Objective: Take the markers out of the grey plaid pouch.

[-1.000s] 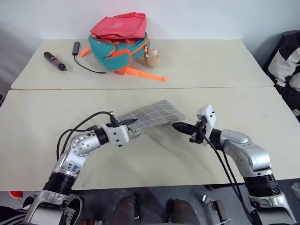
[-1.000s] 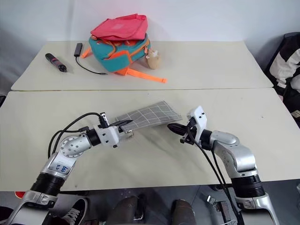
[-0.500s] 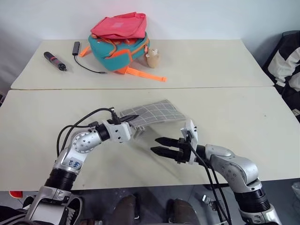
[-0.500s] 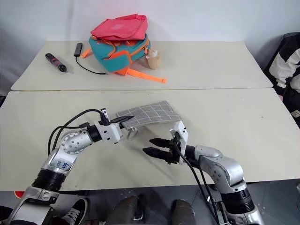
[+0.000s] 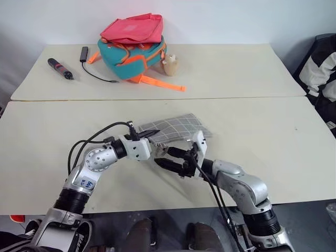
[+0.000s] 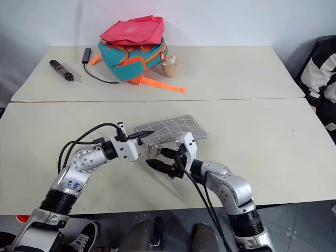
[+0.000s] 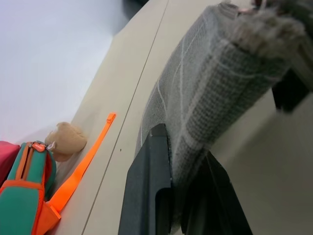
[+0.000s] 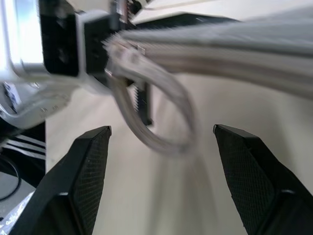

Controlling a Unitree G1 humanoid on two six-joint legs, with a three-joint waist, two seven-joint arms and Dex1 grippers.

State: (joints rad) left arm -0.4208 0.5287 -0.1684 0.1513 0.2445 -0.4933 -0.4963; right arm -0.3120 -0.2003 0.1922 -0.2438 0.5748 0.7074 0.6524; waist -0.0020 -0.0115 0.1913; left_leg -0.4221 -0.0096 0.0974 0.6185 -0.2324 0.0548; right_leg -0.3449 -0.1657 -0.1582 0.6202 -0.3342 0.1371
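Grey plaid pouch [image 5: 176, 127]: woven cloth, matt, coarse weave, frayed fuzzy end near the left gripper [image 7: 183, 193]; soft matt cord loop hangs off it. Gripper fingers [image 8: 90, 169]: black matt plastic, finely textured. Table [image 5: 262, 126]: smooth matt cream top. Far backpack [image 5: 134, 44]: soft fabric, orange webbing straps.

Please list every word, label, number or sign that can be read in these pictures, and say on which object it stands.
No text can be read.
Blue sticker on the left arm: markings too small to read.
Grey plaid pouch: white grid lines, no lettering.
Backpack: no legible label.
Dark pen-like tool: no legible print.
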